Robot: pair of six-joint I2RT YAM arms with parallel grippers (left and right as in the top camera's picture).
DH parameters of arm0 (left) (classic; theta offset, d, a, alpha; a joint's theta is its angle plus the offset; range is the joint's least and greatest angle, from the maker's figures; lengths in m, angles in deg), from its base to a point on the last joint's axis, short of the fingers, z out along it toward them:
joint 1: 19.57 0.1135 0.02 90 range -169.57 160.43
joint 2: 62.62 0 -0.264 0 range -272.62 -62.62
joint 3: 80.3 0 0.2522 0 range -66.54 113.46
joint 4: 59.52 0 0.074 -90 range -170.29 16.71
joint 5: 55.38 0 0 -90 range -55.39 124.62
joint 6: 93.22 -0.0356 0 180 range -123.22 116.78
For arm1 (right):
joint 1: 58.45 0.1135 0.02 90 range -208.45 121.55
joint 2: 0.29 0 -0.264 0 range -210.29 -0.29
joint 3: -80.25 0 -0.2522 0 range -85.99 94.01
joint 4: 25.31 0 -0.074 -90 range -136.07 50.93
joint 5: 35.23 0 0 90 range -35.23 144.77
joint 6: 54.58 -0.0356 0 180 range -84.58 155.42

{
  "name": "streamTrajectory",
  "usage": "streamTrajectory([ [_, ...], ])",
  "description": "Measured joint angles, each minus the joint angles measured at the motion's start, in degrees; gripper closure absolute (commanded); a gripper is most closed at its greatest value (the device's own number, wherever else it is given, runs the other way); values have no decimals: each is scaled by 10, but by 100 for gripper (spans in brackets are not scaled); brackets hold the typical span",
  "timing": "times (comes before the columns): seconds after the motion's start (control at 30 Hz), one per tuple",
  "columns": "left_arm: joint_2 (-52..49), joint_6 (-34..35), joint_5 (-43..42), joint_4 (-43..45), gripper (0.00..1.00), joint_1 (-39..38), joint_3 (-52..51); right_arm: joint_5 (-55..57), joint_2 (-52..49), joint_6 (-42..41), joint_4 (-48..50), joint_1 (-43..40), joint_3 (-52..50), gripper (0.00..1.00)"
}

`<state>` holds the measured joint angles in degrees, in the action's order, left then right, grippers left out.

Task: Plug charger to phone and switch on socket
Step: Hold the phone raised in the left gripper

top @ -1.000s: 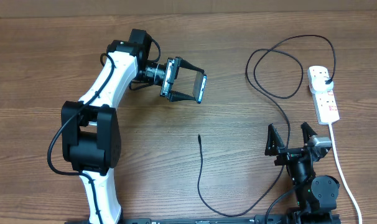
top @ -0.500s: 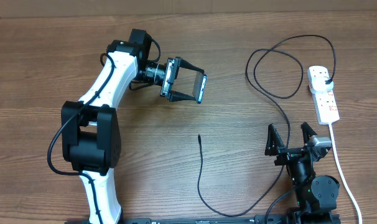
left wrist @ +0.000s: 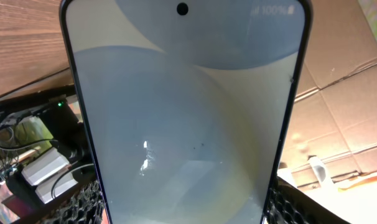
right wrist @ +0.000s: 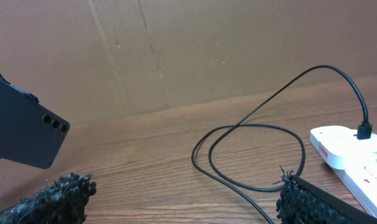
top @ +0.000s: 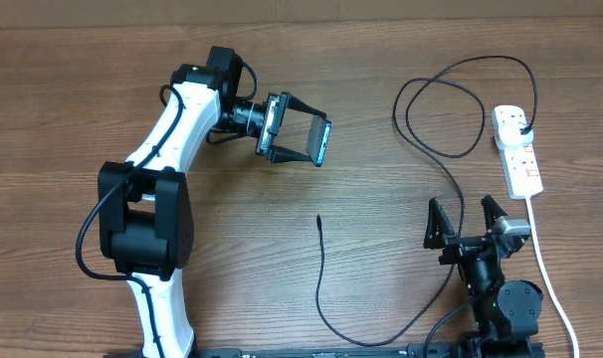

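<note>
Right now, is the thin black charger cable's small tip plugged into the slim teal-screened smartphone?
No, the cable tip lies loose on the table, apart from the smartphone.

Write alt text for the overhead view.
The left gripper holds the phone edge-on over a wooden table. The charger lies with its free tip mid-table, its cable looping right into the socket. The right gripper sits open and empty at lower right.

Wooden table with charger and socket on top
</note>
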<state>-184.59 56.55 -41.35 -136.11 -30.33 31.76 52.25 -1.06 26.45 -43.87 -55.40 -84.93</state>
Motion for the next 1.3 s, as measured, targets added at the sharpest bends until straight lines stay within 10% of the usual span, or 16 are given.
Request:
streamTrajectory([
  [1.3,0,-17,23,0,96,0,0,0,0,0,0,0,0,0],
])
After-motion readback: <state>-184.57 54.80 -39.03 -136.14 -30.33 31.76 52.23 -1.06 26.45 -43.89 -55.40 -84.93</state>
